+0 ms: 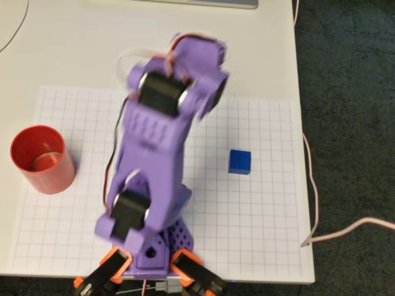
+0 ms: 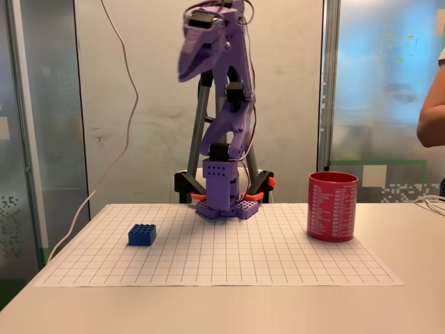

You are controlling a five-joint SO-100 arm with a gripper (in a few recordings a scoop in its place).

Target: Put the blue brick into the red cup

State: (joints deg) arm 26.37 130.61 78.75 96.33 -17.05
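Brick (image 2: 142,234) flat, studs up, long side camera-facing.

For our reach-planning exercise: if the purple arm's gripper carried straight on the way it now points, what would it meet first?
The purple two-finger gripper, high up, points down and left in the fixed view, roughly towards the small blue studded plastic brick. The way looks free until there, though depth is unclear.

purple arm (image 1: 160,148) motion-blurred overhead, person's arm (image 2: 432,111) cut off at edge
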